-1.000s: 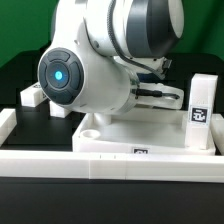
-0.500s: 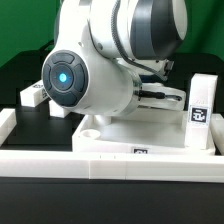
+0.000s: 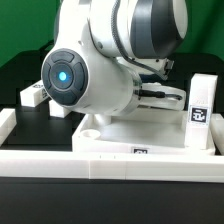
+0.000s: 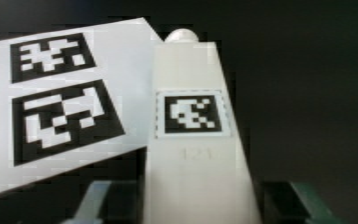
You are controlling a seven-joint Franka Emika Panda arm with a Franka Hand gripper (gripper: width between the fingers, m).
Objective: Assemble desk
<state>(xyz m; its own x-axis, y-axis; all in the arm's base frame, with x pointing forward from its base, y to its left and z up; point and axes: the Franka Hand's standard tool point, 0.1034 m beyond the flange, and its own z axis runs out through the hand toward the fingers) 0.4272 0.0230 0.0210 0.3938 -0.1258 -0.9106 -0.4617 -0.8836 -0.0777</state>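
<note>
In the wrist view a white square desk leg (image 4: 195,120) with one black-and-white tag lies lengthwise between my fingers. My gripper (image 4: 194,205) is closed on the leg's near end. In the exterior view the arm hides the gripper. The white desk top (image 3: 150,132), with a round corner socket, lies under the arm. Another tagged leg (image 3: 200,108) stands upright at the exterior view's right. A further leg (image 3: 33,95) lies at the left.
The marker board (image 4: 51,100) with several tags lies beside the leg in the wrist view. The long low white border rail (image 3: 110,160) runs across the front in the exterior view. The table surface is black.
The arm shifted slightly toward the exterior view's right a second ago. It has stayed still since.
</note>
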